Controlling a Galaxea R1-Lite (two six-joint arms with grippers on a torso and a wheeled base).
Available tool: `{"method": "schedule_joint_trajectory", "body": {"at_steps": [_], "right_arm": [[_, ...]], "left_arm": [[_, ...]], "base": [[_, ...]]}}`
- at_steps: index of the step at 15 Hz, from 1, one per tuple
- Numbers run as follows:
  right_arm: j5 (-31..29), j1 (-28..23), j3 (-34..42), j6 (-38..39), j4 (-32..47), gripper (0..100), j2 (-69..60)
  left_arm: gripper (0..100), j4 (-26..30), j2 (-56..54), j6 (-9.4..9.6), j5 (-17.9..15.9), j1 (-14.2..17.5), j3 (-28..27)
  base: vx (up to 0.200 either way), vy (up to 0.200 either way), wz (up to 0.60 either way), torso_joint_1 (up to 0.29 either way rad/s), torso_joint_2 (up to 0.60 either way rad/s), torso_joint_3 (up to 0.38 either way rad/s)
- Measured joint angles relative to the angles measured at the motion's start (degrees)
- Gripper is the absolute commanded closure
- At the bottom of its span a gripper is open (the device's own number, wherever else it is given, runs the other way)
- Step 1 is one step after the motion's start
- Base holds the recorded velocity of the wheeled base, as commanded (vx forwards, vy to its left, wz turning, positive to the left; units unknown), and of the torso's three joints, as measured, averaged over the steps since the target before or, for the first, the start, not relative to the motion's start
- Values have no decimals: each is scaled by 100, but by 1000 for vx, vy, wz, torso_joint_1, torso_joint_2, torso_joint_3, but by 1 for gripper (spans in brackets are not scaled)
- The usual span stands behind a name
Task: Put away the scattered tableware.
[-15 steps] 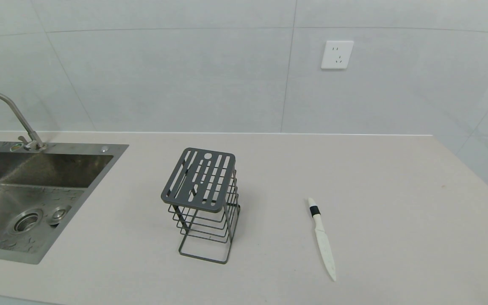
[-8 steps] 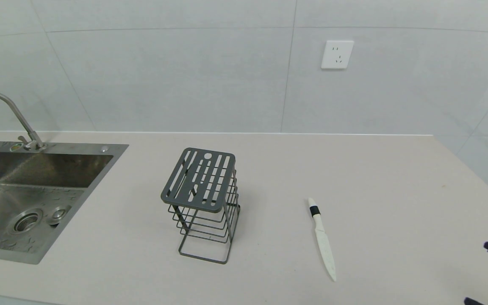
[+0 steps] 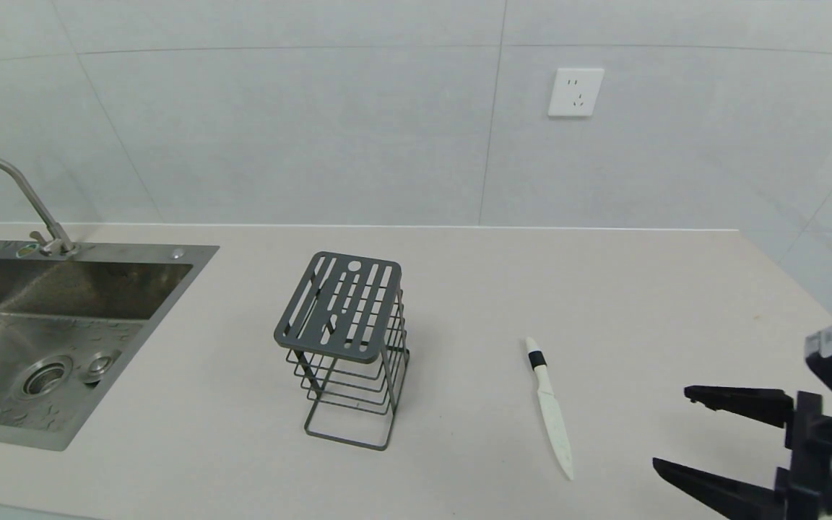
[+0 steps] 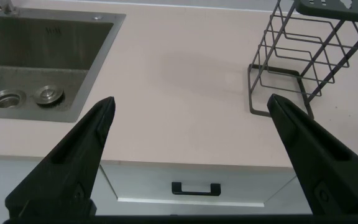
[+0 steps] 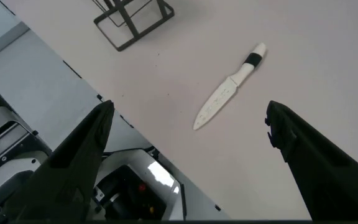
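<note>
Since the white knife (image 3: 549,408) lies flat on the countertop (image 3: 604,289), to the right of the slotted knife rack (image 3: 344,347) and apart from it, the step in hand is judged to be its pick-up by the right gripper (image 3: 672,429). That gripper is seen low at the right, beyond the blade, with its jaws spread wide and nothing between them. The handle, marked by a black band, is pointed toward the wall, the tip toward the counter's front edge. The grasp is best taken across the handle near the band, so that the blade is left free to be lowered through a slot in the rack's top plate. The jaws should be squared to the knife's length before being closed, as so thin a piece is easily pushed aside. The left gripper (image 4: 191,102) is held near the counter's front edge, between sink (image 3: 120,249) and rack, jaws likewise wide apart and empty.
</note>
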Motion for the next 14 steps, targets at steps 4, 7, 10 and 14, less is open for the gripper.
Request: {"method": "schedule_joint_trajectory", "body": {"at_steps": [4, 7, 10, 14], "right_arm": [[-441, 222, -408, 35, -224, 0, 1130], [-1284, 467, -984, 196, -213, 0, 1799], [-1760, 729, -1123, 517, -180, 0, 2295], [-1980, 940, -1356, 1068, -183, 0, 2847]], "left_arm": [[0, -24, 0, -145, 79, 0, 0], [0, -27, 0, -141, 79, 0, 0], [0, -29, 0, -150, 88, 0, 0], [0, -27, 0, -152, 129, 0, 0]], "base": [[0, 0, 0, 0, 0, 0], [0, 0, 0, 0, 0, 0], [0, 0, 0, 0, 0, 0], [0, 0, 0, 0, 0, 0]]}}
